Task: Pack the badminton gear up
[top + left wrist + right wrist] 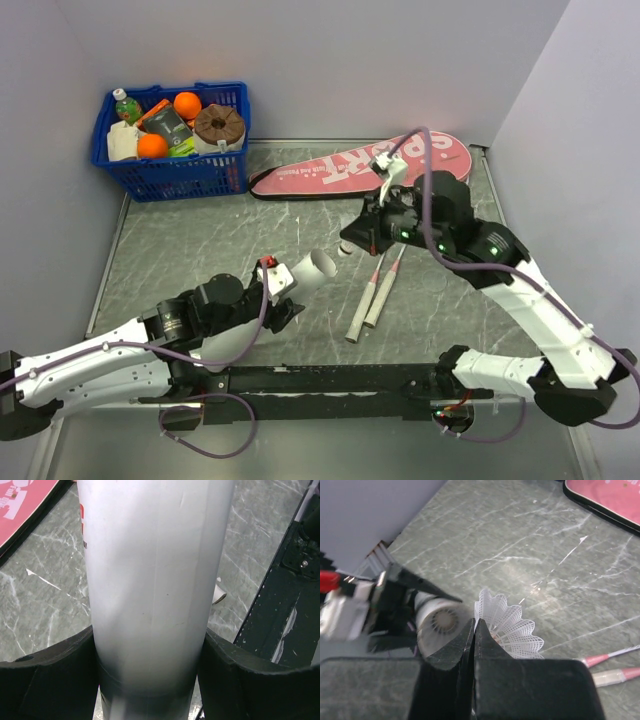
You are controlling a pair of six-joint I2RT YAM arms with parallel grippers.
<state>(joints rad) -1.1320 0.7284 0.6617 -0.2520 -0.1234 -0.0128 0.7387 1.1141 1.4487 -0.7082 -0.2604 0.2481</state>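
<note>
Left gripper (272, 283) is clasping the long white tube (310, 268) around its body, tilted off the desk (200, 250), open mouth facing the right arm. Right gripper (474, 635) is pinching a mesh shuttlecock (512, 630) just beside that mouth. The shuttlecock likely needs centring on the tube's axis before release.

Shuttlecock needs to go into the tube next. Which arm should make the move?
Right. The right gripper pinches the shuttlecock just in front of the open tube; the left gripper is clamped around that tube and probably should just steady it.
</note>
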